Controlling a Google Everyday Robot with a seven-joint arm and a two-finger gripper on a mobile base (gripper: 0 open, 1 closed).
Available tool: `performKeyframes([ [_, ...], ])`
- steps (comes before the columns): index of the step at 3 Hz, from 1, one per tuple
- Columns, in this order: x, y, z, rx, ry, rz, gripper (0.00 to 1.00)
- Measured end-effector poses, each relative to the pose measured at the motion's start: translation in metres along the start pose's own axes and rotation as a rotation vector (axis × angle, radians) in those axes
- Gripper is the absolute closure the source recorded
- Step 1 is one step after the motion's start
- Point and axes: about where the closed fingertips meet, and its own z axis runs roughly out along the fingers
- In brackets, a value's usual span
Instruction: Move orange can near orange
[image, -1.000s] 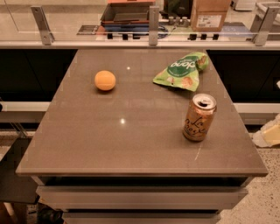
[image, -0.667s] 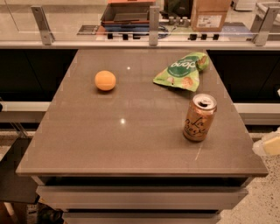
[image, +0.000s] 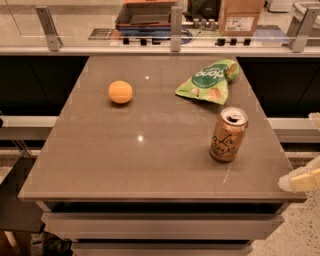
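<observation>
The orange can (image: 228, 134) stands upright on the right side of the brown table (image: 140, 165), with its silver top and dark cursive lettering showing. The orange (image: 120, 92) lies at the far left of the table, well apart from the can. My gripper (image: 297, 150) is at the right edge of the view, just off the table's right front corner, to the right of the can and not touching it. Two pale fingers show, one low (image: 300, 181) and one higher (image: 315, 118), standing apart. It holds nothing.
A green snack bag (image: 209, 80) lies behind the can at the far right of the table. A glass-railed counter (image: 175, 35) with a cardboard box (image: 241, 16) and a tray runs along the back. Drawers sit under the table's front edge.
The gripper has moved lower and a little inward along the right edge, and a second finger now shows. The can, the orange and the bag have not moved.
</observation>
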Motion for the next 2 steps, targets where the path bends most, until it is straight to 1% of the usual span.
performKeyframes([
  [1,0.0018,0.0016,0.0127,0.020,0.057,-0.019,0.00],
  [2,0.0001,0.0069,0.0158,0.009,0.047,-0.007,0.00],
])
